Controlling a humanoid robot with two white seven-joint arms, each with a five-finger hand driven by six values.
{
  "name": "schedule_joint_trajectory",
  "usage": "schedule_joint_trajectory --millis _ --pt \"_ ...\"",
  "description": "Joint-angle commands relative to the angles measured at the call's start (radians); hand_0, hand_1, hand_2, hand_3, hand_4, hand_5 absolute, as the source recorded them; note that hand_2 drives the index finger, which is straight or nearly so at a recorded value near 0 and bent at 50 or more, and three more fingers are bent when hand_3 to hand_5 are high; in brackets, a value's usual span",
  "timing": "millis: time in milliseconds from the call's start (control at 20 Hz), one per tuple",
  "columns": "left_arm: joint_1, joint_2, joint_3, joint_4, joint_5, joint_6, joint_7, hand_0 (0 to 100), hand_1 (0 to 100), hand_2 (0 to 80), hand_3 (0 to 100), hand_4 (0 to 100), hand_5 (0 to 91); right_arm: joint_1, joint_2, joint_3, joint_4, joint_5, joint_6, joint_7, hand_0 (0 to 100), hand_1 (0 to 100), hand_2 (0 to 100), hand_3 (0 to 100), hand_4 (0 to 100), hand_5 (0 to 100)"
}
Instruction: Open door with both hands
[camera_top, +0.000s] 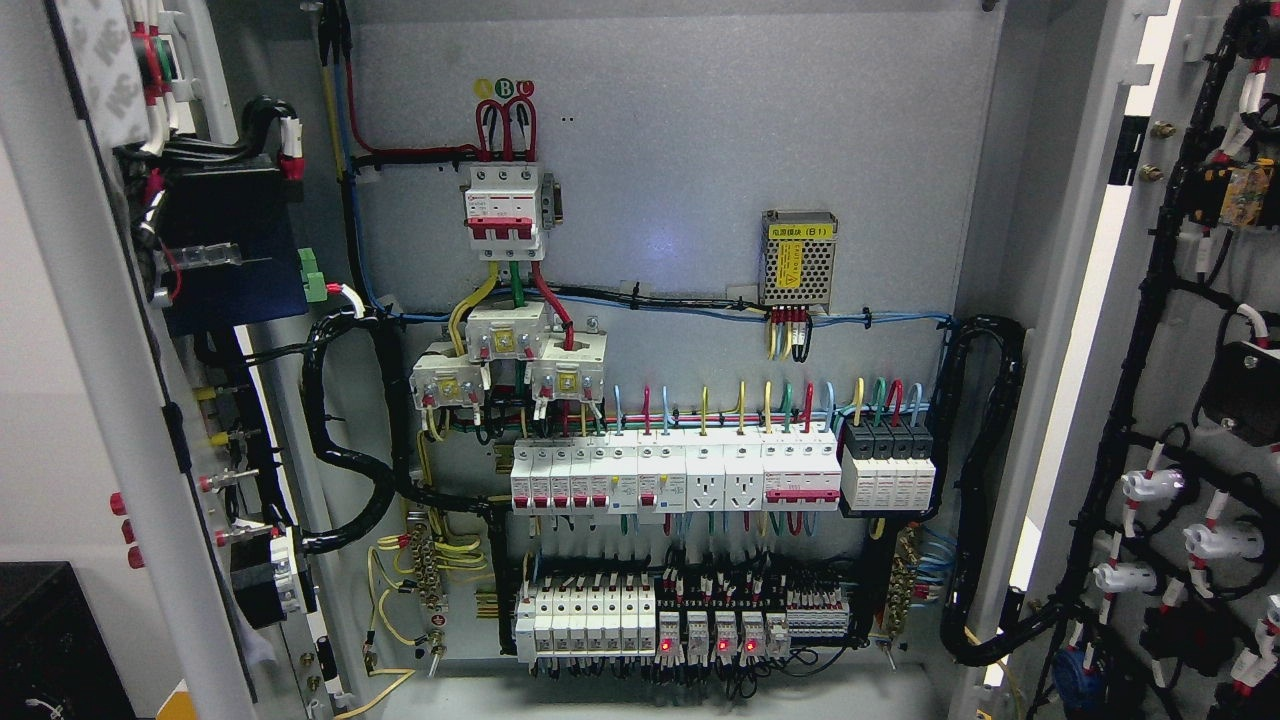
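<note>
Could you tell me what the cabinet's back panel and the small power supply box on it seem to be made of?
The back panel looks like sheet metal with a matte, finely textured light grey paint; a soft glare spot shows on it. The power supply box appears to be bare perforated metal, silvery with a grid of small holes and a yellow label. Both are judged by look only.

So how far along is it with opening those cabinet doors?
It looks finished: the left door and right door both stand swung wide, baring the breaker panel inside. Nothing is in hand, since neither robot hand shows in the head view. Nothing visible seems left.
</note>
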Motion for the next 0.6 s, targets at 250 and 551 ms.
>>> schedule_joint_trajectory --millis 250,551 --pt "0.127 0.025 -0.037 -0.339 0.000 0.000 -0.001 0 0 0.0 0 0 0.0 -0.015 0.097 0.062 0.086 0.025 -0.004 0.000 19 0 0 0 0 0" --pt "0.216 0.058 -0.132 -0.548 0.000 0.000 -0.001 0 0 0.0 0 0 0.0 -0.017 0.097 0.060 0.085 0.025 -0.004 -0.002 19 0 0 0 0 0"
